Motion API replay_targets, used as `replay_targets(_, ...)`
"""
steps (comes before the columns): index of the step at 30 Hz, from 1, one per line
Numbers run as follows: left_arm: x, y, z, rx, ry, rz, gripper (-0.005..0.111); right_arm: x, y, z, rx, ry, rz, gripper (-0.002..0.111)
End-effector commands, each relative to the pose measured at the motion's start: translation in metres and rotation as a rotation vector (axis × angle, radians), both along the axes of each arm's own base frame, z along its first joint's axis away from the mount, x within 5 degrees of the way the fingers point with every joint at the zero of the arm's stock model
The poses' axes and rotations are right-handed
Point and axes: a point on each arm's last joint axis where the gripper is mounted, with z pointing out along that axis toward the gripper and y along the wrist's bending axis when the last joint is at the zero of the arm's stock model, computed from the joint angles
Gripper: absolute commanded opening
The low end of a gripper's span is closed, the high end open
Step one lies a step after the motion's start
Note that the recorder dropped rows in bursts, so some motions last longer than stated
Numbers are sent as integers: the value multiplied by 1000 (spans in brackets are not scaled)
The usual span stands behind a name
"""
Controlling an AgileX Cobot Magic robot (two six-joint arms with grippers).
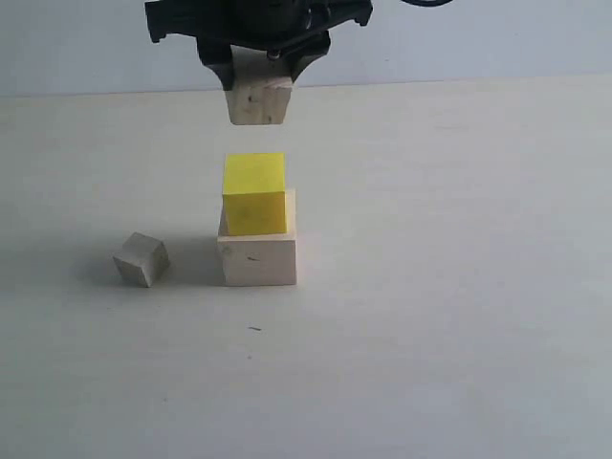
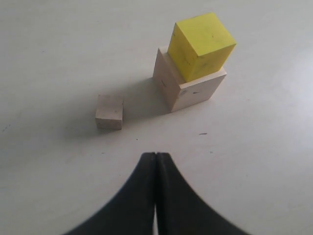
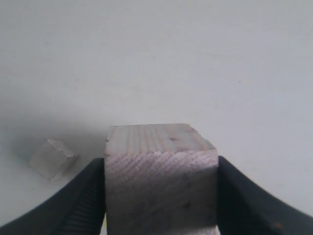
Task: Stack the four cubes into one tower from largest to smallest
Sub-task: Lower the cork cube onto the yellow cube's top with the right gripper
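The yellow cube (image 1: 254, 194) (image 2: 201, 45) rests on the large pale wood cube (image 1: 258, 259) (image 2: 191, 90) at the table's middle. High above them hangs the speckled tan cube (image 1: 258, 99) (image 3: 161, 180), clamped between the black fingers of my right gripper (image 1: 260, 65) (image 3: 161, 196). The smallest greyish-white cube (image 1: 142, 259) (image 2: 109, 112) (image 3: 52, 158) lies on the table left of the stack. My left gripper (image 2: 156, 154) is shut and empty, held high above the table; it does not show in the exterior view.
The pale tabletop (image 1: 459, 316) spreads wide around the stack. A tiny dark mark (image 1: 253, 328) lies in front of the large cube.
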Motion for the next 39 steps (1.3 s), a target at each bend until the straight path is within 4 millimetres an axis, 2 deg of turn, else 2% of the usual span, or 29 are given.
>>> replay_targets(1, 0, 0, -1, 7, 1, -1, 0, -7, 5, 6, 92, 57, 8, 0)
replay_targets(11, 0, 0, -1, 6, -1, -1, 0, -8, 6, 6, 93, 65, 31, 0)
replay_targets(16, 1, 0, 0, 2, -8, 0, 0, 1, 5, -6, 22, 33, 15, 0)
replay_targets(22, 1, 0, 0, 3, -7, 0, 0, -1, 11, -14, 57, 89, 19, 0)
replay_targets(27, 1, 0, 0, 4, -5, 0, 0, -3, 11, -9, 72, 91, 32, 0)
replay_targets(34, 1, 0, 0, 4, -5, 0, 0, -12, 3, 7, 85, 69, 55, 0)
replay_targets(39, 1, 0, 0, 3, -7, 0, 0, -21, -7, 4, 55, 92, 46, 0)
